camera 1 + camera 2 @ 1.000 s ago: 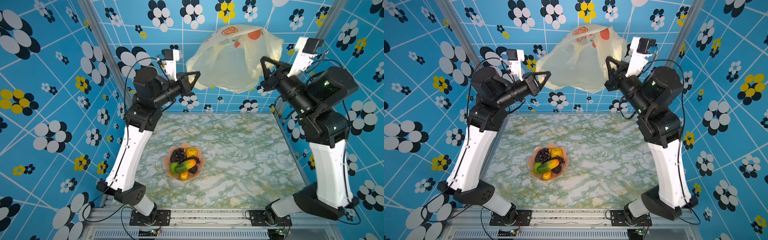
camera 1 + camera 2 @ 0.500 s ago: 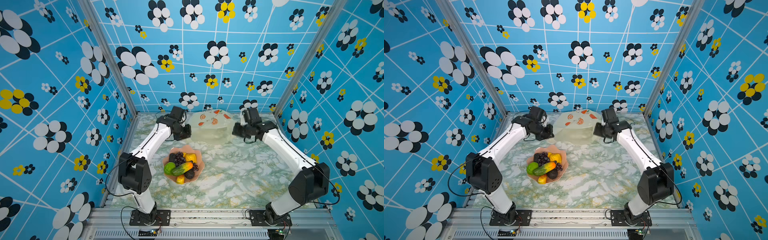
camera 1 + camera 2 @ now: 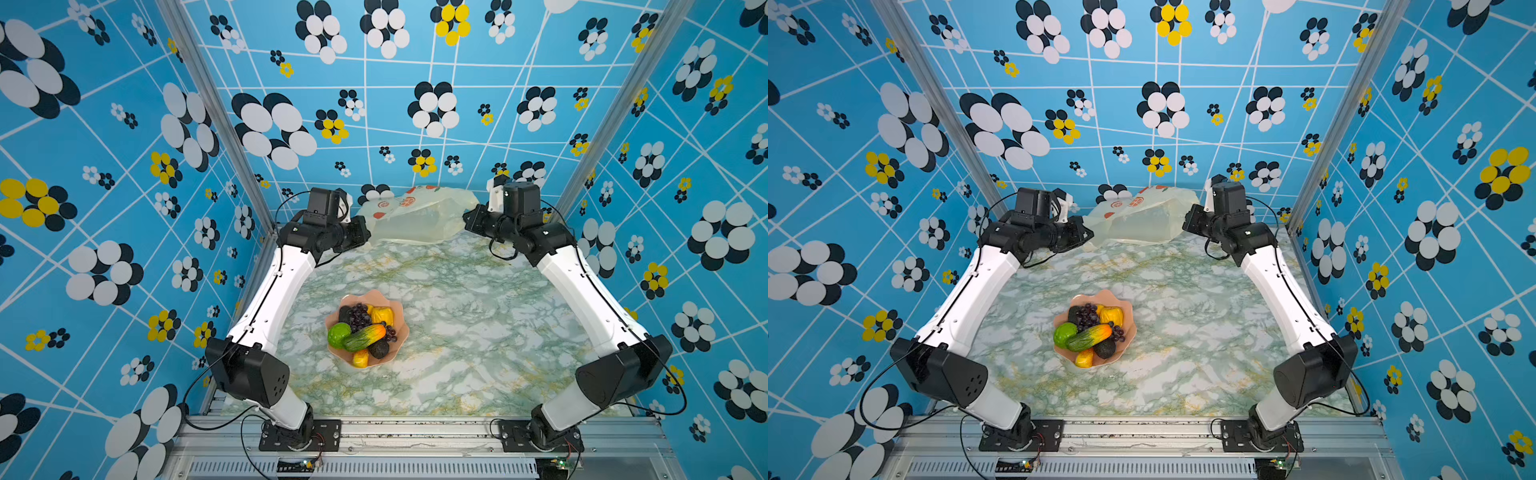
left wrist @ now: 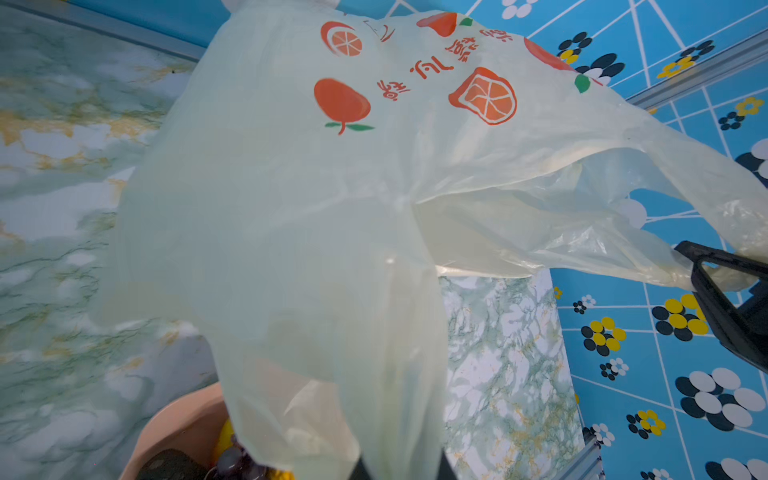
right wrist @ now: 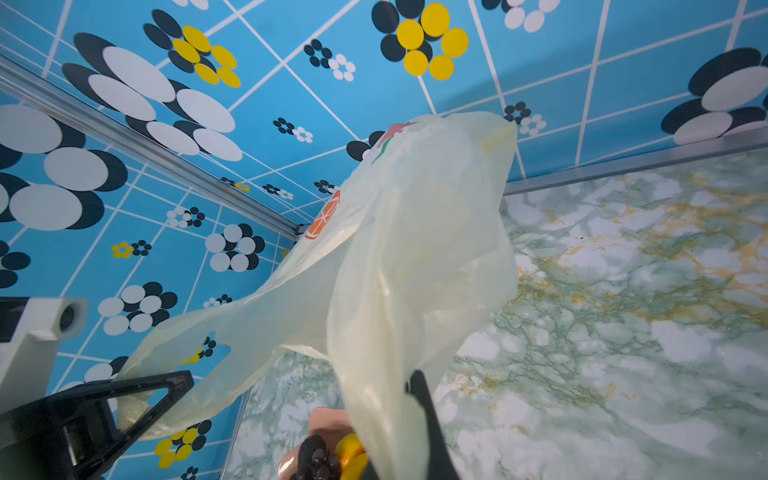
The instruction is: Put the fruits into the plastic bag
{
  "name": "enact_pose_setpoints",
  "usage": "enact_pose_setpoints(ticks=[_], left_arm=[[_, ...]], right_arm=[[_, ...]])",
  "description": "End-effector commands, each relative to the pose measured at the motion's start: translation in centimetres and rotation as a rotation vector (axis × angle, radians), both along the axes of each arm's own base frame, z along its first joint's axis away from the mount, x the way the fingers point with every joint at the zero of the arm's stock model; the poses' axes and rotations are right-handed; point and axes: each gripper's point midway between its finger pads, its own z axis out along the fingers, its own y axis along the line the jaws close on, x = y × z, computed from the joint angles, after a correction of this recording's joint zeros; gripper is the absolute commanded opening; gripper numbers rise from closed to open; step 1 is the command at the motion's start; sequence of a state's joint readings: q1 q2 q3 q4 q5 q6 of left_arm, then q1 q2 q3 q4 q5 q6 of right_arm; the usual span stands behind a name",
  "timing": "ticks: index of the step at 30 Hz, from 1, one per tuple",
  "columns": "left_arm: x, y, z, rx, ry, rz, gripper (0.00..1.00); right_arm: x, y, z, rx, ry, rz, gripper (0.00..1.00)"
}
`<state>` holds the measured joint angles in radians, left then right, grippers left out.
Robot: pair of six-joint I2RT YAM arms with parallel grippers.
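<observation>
The plastic bag (image 3: 415, 216) is stretched between the two arms at the upper centre of both top views, near the back wall. The left end effector (image 3: 367, 238) is clamped on one handle and the right end effector (image 3: 466, 219) on the other. The fruits (image 3: 363, 330) lie in the pink bowl (image 3: 401, 309), mid-frame on the bench (image 3: 478, 332).

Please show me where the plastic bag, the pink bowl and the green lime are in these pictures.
plastic bag (image 3: 419, 222), in a top view, on its pale side wall.
pink bowl (image 3: 370, 296), in a top view, on its bare far rim.
green lime (image 3: 338, 333), in a top view, on its middle.
</observation>
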<state>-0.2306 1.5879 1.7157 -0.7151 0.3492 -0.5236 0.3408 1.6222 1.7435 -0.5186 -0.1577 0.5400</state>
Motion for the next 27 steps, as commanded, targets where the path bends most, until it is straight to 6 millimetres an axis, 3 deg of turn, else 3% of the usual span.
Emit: enact_pose_setpoints(ticks=[1, 5, 10, 14, 19, 20, 23, 27], left_arm=[[-0.6, 3.0, 4.6, -0.008, -0.165, 0.068, 0.0], [-1.8, 6.9, 4.2, 0.051, -0.206, 0.147, 0.0], [-4.5, 10.6, 0.5, 0.067, -0.128, 0.237, 0.0], [-6.5, 11.7, -2.0, 0.064, -0.083, 0.275, 0.0], [-8.4, 12.9, -4.2, 0.078, -0.021, 0.319, 0.0], [-8.6, 13.0, -4.4, 0.078, -0.013, 0.324, 0.0], [-9.0, 13.3, -4.7, 0.074, -0.001, 0.336, 0.0], [-9.2, 13.4, -4.5, 0.061, -0.002, 0.345, 0.0]], right_arm=[[0.2, 2.2, 0.4, 0.066, -0.009, 0.054, 0.0], [1.4, 5.6, -2.1, 0.119, 0.039, 0.108, 0.0], [2.5, 11.3, -5.9, 0.151, 0.129, 0.208, 0.0], [3.0, 14.3, -8.0, 0.157, 0.18, 0.257, 0.0], [3.4, 16.7, -8.5, 0.177, 0.21, 0.3, 0.0], [3.5, 17.0, -8.5, 0.181, 0.216, 0.309, 0.03], [3.2, 17.3, -8.0, 0.18, 0.23, 0.336, 0.25], [1.7, 16.2, -6.8, 0.124, 0.221, 0.358, 0.43]])
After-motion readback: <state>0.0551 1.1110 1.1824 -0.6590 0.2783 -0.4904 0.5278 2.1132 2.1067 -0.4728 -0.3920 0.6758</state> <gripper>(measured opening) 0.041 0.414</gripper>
